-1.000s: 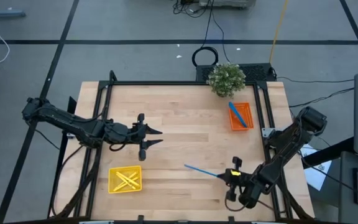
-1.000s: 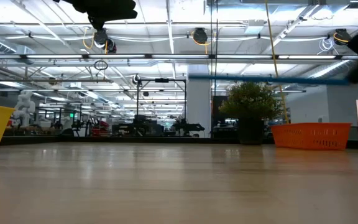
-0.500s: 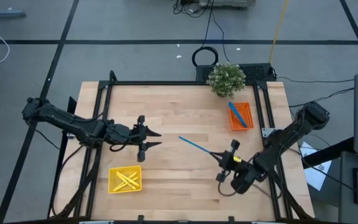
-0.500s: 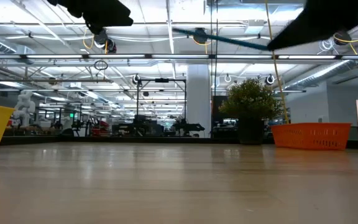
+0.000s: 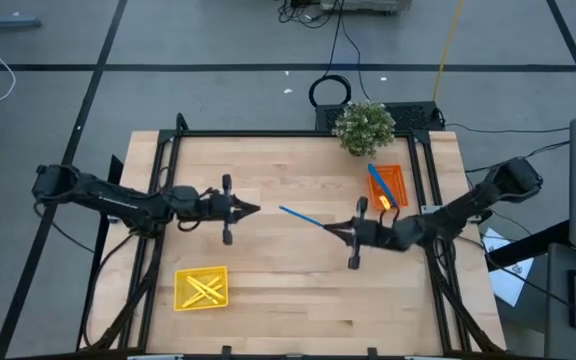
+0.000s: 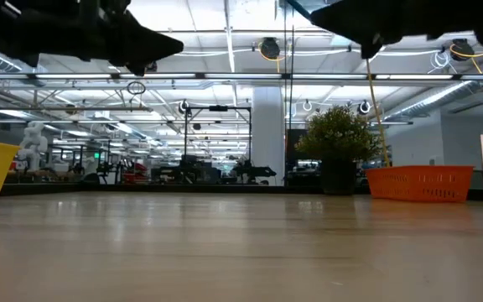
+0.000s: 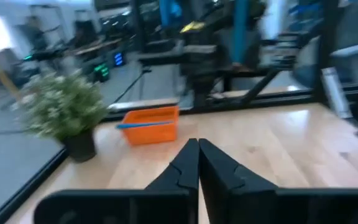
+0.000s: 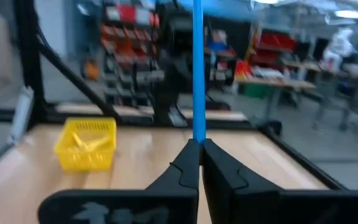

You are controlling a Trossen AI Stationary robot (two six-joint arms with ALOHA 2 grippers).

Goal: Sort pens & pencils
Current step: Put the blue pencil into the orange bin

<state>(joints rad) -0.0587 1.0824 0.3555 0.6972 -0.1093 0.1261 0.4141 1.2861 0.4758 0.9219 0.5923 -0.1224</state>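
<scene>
Above the table's bare middle, both arms are hovering.
Left gripper [image 5: 253, 209] is pointing inward, fingers together and empty; right gripper [image 5: 330, 229] is clamping a blue pen [image 5: 303, 218] tilted upward, clear of the orange tray [image 5: 400, 184].

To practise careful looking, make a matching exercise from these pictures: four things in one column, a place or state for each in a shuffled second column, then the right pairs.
Things
1. blue stick
2. yellow tray
3. orange tray
4. left gripper

Places or states
A. shut on nothing, above the middle of the table
B. at the table's near edge on the left side, holding yellow sticks
C. clamped at one end in the right gripper, held above the table
D. beside the potted plant, holding blue sticks

Pairs: 1-C, 2-B, 3-D, 4-A
</scene>
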